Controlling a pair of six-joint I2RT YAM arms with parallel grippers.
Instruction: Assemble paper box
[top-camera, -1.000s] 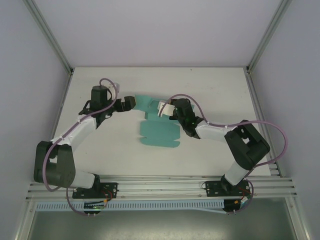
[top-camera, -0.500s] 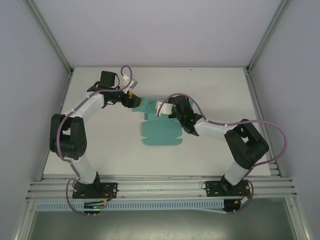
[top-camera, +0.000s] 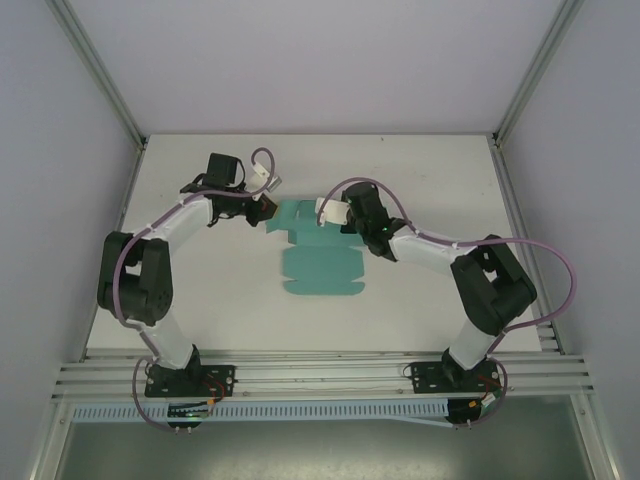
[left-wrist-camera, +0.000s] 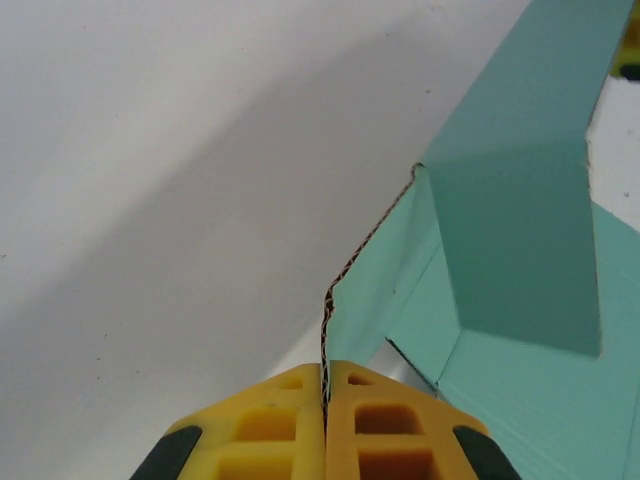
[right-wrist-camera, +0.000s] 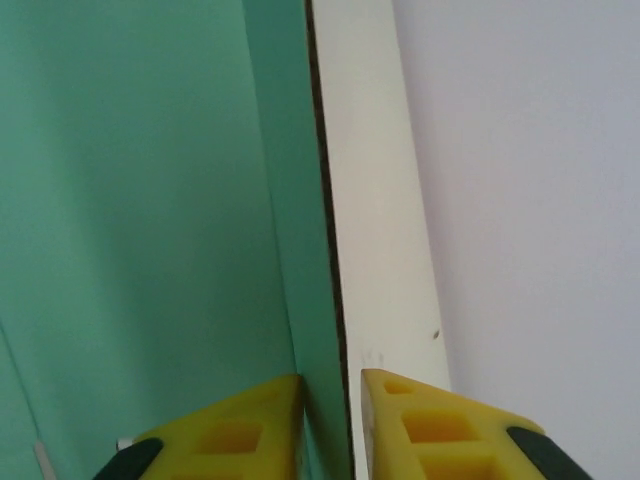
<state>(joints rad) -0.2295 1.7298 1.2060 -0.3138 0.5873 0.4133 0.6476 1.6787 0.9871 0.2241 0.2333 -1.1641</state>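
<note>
1. Since a second ago, our left gripper (top-camera: 266, 210) has swung in and pinched shut on the far-left flap's edge.
2. Our right gripper (right-wrist-camera: 330, 385) sits narrowly parted astride the far-right flap.
3. The teal-green thin-card paper box (top-camera: 320, 268) lies mid-way across the white table (top-camera: 200, 300), mostly flat, with its far flaps raised.
4. We judge this to be wall-folding; next, both flaps need standing upright.
5. No cavity has formed yet, so it holds nothing.
</note>
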